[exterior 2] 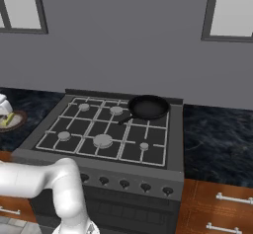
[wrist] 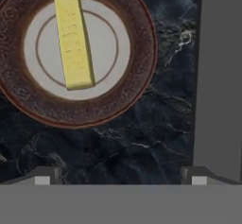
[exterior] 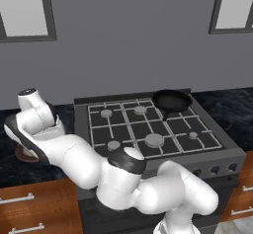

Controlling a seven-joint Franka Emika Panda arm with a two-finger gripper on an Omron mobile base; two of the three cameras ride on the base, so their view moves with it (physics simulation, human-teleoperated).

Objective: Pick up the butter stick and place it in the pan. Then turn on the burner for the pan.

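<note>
Two-finger gripper (wrist: 121, 176) hangs wide open and empty above the dark marbled counter, below-right of the round brown-rimmed white plate (wrist: 137, 83) in the hand view; judgement: centre it over the stick, jaws across its narrow width, then descend. Containers: plate holds the pale-yellow rectangular butter stick (wrist: 73, 41); the small round black frying pan (exterior: 171, 100), far right of the plate on the stove's back burner, is empty.

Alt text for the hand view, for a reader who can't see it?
A pale-yellow butter stick lies on a brown-rimmed white plate on the dark marbled counter, seen from above. The open gripper hovers short of it, holding nothing.
</note>
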